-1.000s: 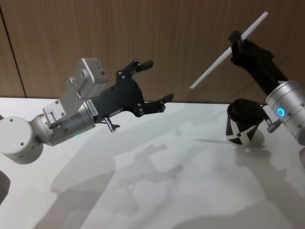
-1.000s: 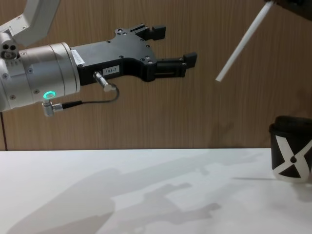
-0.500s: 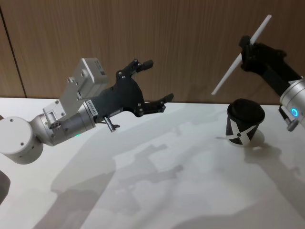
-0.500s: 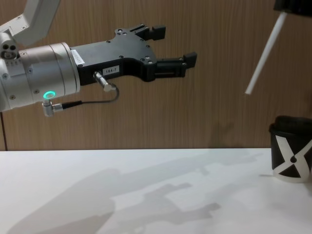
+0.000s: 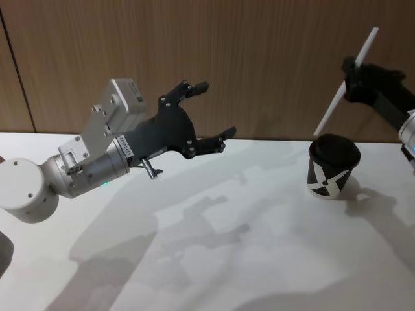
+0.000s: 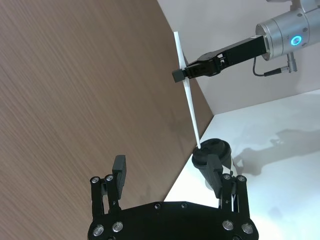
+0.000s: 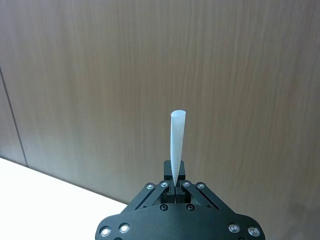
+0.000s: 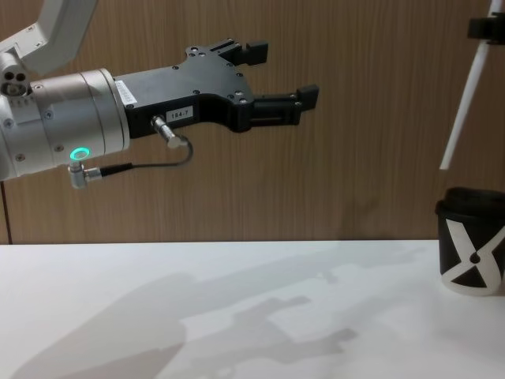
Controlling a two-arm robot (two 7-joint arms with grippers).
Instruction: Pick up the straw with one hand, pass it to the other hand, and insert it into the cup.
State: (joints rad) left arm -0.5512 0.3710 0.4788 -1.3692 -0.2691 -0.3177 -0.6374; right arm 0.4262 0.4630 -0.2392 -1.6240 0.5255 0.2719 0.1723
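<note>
The head view looks forward and down across the white table [image 5: 259, 246] toward a wood-panelled wall [image 5: 259, 58]. The chest view sits lower, looking level along the tabletop at the same wall, close beside the left gripper [image 8: 280, 75]. Both share the cup [image 5: 332, 166] near the table's far right edge. The left wrist view looks past its own fingers to the cup and straw [image 6: 187, 95]; the right wrist view faces the wall, straw close.
</note>
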